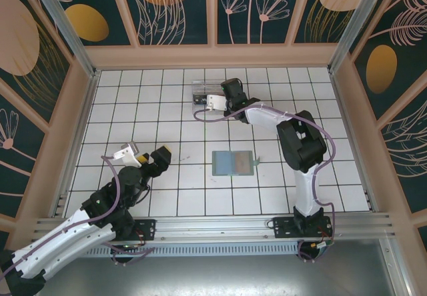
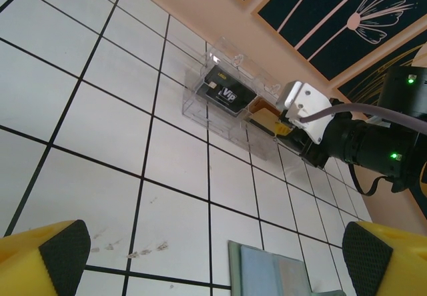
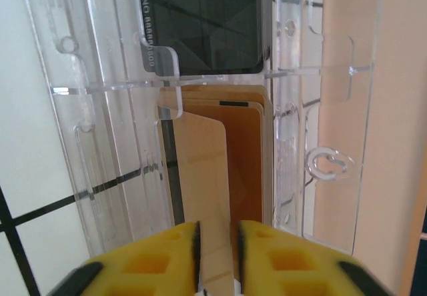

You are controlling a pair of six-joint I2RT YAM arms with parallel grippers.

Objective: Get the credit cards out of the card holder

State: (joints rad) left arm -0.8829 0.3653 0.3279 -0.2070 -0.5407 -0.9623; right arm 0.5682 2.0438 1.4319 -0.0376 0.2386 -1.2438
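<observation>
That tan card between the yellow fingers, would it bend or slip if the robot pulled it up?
Probably stiff: the tan card stands straight-edged, without sagging, in the clear box. Likely slippery, as its face looks smooth. It seems thin and light, so it may tip against the cards behind.

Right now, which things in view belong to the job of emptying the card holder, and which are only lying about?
Belong to the job:
- open grey-blue folding card holder
- tan plastic credit cards
- black plastic credit card
- clear plastic box, as the cards sit inside it

Only lying about:
- white tiled table
</observation>
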